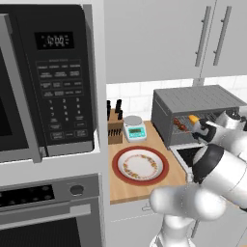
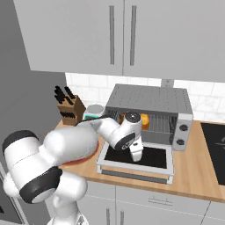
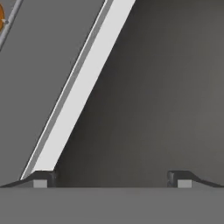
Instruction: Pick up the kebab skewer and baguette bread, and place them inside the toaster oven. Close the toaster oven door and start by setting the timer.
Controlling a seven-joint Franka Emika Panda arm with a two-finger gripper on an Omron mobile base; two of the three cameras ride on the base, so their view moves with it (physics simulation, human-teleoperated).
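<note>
The toaster oven (image 1: 193,99) (image 2: 149,99) stands on the wooden counter with its door (image 2: 158,158) (image 1: 185,153) folded down flat. On the wire rack inside lie the kebab skewer (image 1: 181,127) and the golden baguette bread (image 1: 193,118) (image 2: 144,119). My gripper (image 2: 137,156) (image 3: 111,179) points down just above the door's dark glass (image 3: 153,109), near its middle. Its fingers stand wide apart with nothing between them. A pale frame strip (image 3: 83,87) of the door runs diagonally through the hand view.
An empty red-rimmed plate (image 1: 140,165) sits left of the oven. A knife block (image 1: 115,126) (image 2: 70,107) and a kitchen scale (image 1: 134,129) stand at the back. The oven's knobs (image 2: 183,128) are on its right side. A microwave (image 1: 43,82) is on the left, a black cooktop (image 2: 215,145) on the right.
</note>
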